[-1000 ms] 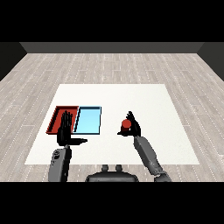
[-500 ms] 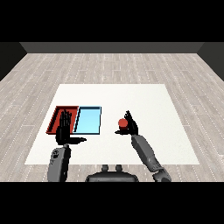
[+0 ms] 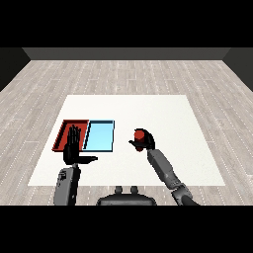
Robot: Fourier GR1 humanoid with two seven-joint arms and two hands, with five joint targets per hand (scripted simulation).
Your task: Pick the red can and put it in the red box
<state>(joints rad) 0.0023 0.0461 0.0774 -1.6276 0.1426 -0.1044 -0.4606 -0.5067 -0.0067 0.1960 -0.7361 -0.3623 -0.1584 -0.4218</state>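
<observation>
The red can [image 3: 140,135] is held above the white table, right of the trays. My right hand [image 3: 146,143] curls round it from the right, thumb across its near side. The red tray [image 3: 63,132] lies at the left, with the light blue tray [image 3: 100,135] touching its right side. My left hand [image 3: 73,150] stands upright over the red tray's near edge, fingers straight and thumb pointing right, holding nothing. It hides part of the red tray's inside.
The white table [image 3: 163,113] stretches wide to the right and behind the trays. Grey wooden floor surrounds it.
My right hand has closed round the red can and carried it a little to the left, toward the trays. The left hand has stayed put.
</observation>
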